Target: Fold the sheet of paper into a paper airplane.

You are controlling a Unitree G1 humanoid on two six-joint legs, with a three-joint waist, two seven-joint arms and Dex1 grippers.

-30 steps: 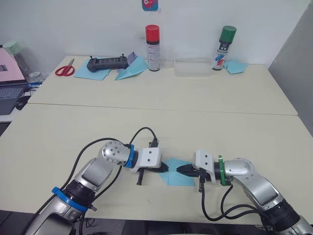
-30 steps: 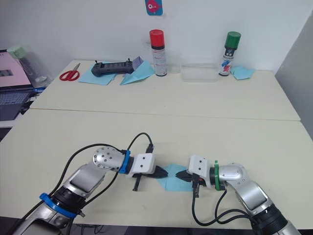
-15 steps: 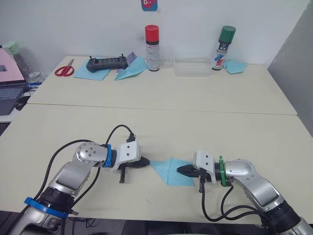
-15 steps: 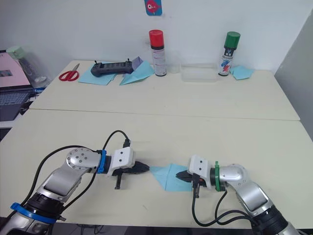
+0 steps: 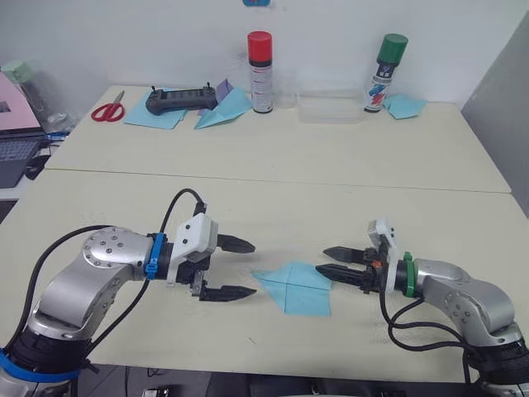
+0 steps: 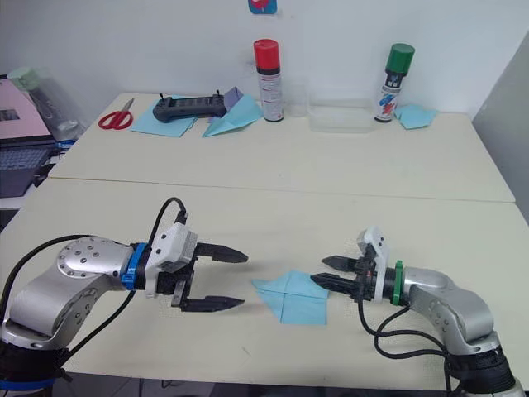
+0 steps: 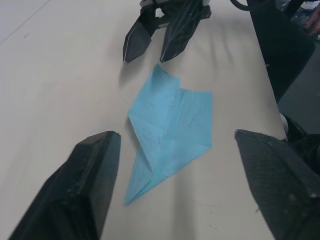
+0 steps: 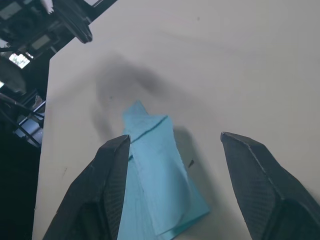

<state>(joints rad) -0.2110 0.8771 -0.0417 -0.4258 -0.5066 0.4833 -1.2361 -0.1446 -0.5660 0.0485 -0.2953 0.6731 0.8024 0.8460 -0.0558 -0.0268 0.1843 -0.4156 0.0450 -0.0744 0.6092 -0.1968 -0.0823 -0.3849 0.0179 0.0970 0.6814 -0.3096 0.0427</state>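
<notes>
The sheet of paper (image 5: 293,285), light blue and folded into a small pointed wedge like a paper airplane, lies flat near the table's front edge with its point toward my left side. Nothing touches it. My left gripper (image 5: 244,269) hovers just left of the point, open wide, one finger above the other. In the left wrist view the wedge (image 7: 170,130) lies between and beyond those fingers. My right gripper (image 5: 324,260) is open too, with its tips at the wedge's right edge. The right wrist view has the paper (image 8: 155,170) under its left finger.
Along the far table stand a red-capped spray can (image 5: 259,59), a green-capped can (image 5: 386,70) and a clear tray (image 5: 331,107). There too lie a black controller (image 5: 180,99) on flat blue sheets (image 5: 157,118), red scissors (image 5: 107,112) and a larger blue dart (image 5: 223,112).
Both grippers were shut at the paper and have opened. The left one drew back to the left, the right one slightly to the right. The paper now lies free.
</notes>
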